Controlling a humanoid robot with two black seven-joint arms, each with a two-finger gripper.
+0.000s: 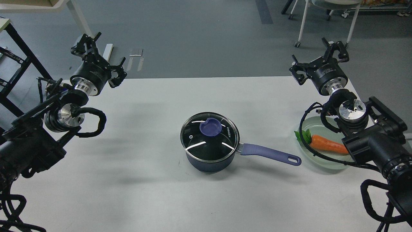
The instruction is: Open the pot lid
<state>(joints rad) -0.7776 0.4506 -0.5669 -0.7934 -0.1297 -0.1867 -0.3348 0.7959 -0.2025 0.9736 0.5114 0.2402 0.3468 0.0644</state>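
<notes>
Left pincer [102,61] hangs spread and empty, lid [210,136] well off to its right, seated on the pot [209,162]. Best bet: drop straight over the knob [210,127], pinch, lift level. Right pincer [317,59] gapes empty too, pot down to its left, carrot [328,144] bowl [325,161] beneath its arm.

Glass lid [210,135] seated on navy pot [209,162]

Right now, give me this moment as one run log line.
lid on pot | left gripper open, clear | right gripper open, clear | handle points right | step not begun
</notes>
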